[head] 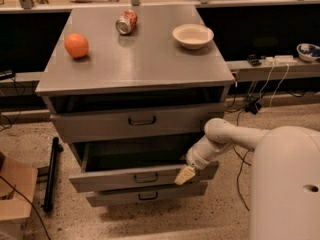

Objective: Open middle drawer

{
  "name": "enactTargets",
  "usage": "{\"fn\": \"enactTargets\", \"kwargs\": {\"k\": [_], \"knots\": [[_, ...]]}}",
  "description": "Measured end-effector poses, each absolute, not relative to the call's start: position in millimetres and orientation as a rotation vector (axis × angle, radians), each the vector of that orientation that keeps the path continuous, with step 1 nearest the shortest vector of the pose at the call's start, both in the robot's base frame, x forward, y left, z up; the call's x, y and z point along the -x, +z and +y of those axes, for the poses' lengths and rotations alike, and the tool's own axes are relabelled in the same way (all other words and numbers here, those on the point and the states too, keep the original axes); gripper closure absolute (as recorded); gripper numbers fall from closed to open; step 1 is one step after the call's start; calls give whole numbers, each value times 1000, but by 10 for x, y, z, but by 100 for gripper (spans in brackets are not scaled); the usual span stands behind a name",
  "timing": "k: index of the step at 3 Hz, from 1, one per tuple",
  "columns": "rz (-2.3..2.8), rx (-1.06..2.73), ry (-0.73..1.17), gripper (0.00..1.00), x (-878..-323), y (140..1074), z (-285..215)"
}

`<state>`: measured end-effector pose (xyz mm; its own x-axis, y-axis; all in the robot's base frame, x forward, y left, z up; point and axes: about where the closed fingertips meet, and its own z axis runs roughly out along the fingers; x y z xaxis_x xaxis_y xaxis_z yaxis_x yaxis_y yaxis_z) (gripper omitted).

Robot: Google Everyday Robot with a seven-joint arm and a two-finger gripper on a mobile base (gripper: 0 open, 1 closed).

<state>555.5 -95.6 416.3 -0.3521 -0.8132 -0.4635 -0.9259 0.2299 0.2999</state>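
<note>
The arm (240,138) is a smooth, off-white tube that swells into a rounded, ball-like elbow (219,130). Beyond that, a thicker forearm (206,150) of the same matte finish narrows to a short cuff (193,162). The pincer (184,175) at its tip is a small pale-yellow wedge (the only tinted part), low in the view at about 5 o'clock from centre. At 4 o'clock a large, rounded, grey-white shell (285,184) fills the corner, marked by one small dark round hole (310,188) near the right edge.
</note>
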Motion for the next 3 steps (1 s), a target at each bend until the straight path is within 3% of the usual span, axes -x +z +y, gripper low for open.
{"fn": "enactTargets", "kwargs": {"k": [1,2,3], "knots": [[2291,1649,791,65,-5570,4177,-955],[2347,1692,761,62,-5313,4144,-966],[2355,1699,756,39,-5288,4149,-968]]}}
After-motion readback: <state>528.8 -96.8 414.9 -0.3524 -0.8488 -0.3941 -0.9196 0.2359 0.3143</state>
